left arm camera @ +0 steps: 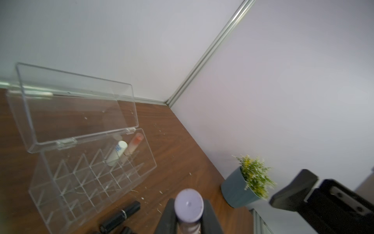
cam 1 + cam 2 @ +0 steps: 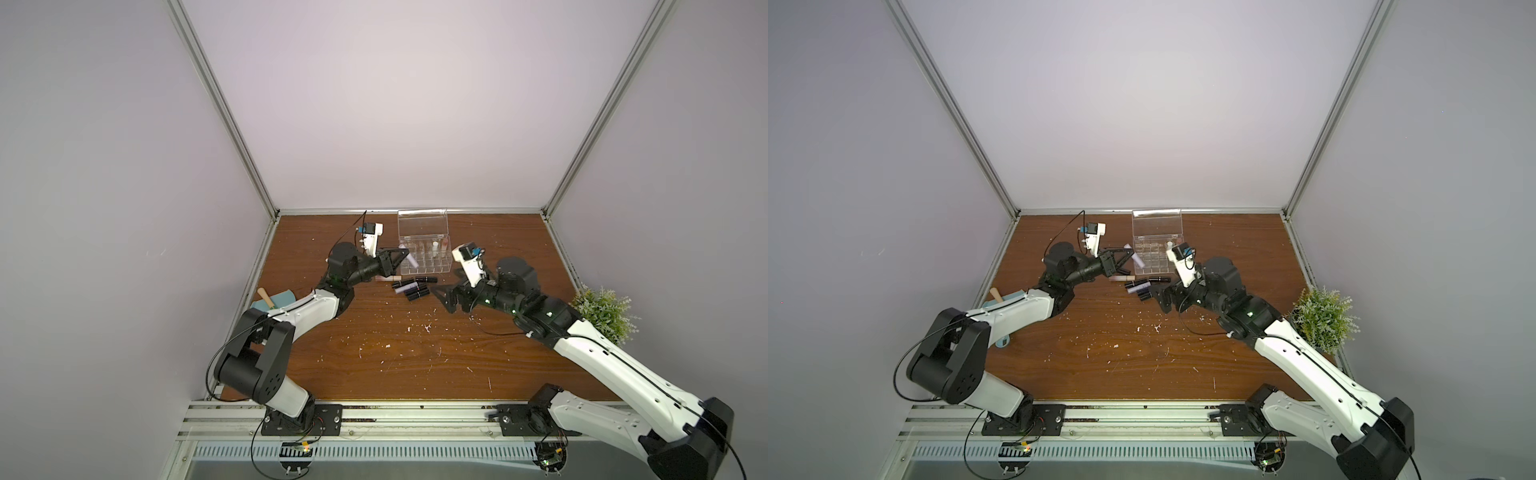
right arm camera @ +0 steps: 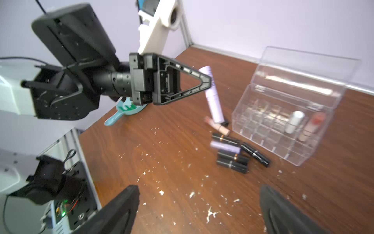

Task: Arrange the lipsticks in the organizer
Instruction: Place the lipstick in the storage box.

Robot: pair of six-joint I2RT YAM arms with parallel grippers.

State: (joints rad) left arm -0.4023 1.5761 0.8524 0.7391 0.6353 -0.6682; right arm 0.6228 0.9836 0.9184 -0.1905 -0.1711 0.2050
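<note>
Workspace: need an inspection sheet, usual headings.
Surface: wooden table, strewn with white flecks.
Job's things: organizer lid open, cream tube and pink tube slotted; loose lipsticks lie in front.
Clutter: teal dustpan, partly under left arm.
Grippers: left gripper shut on lilac lipstick; right gripper open, empty.
Cables: black cables loop off both arms, clear of lipsticks.
Surroundings: plain walls, metal frame, potted plant beside right arm.

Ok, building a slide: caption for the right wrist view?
Left tool holds a lilac lipstick near the open organizer.
</note>
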